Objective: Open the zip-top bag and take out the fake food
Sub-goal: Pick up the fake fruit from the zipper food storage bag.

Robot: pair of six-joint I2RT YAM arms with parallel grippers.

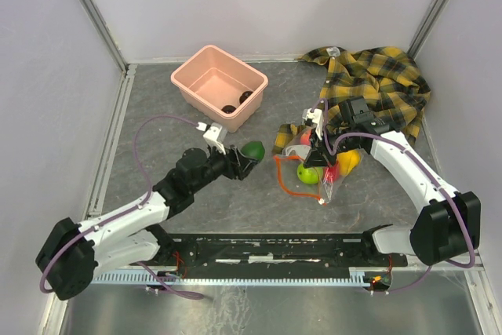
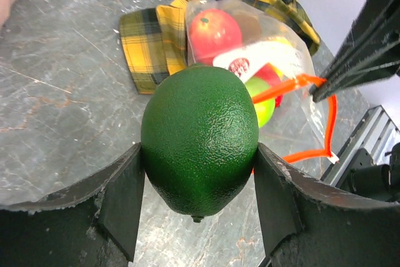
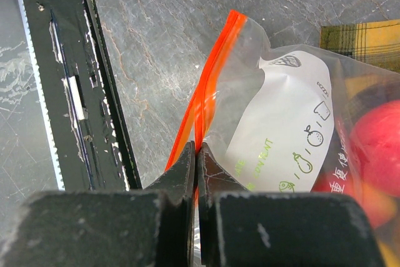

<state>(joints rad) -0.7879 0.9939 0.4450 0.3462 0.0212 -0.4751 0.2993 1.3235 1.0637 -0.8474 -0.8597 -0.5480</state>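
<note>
My left gripper (image 1: 249,154) (image 2: 199,152) is shut on a dark green fake fruit (image 1: 252,149) (image 2: 200,136), held above the table between the tub and the bag. The clear zip-top bag (image 1: 326,180) (image 2: 262,60) (image 3: 294,117) lies right of it, mouth gaping. Its orange-red zip strip (image 1: 285,181) (image 3: 215,73) is pinched in my right gripper (image 1: 317,154) (image 3: 197,152), which is shut on it. Inside the bag lie a light green fruit (image 1: 308,174), a red one (image 1: 332,172) (image 2: 214,32) and a yellow-orange one (image 1: 349,161).
A pink tub (image 1: 192,61) stands at the back centre with two dark fruits (image 1: 245,98) inside. A yellow-and-black plaid shirt (image 1: 384,84) (image 2: 150,42) is heaped at the back right, partly under the bag. A black rail (image 1: 274,250) runs along the near edge.
</note>
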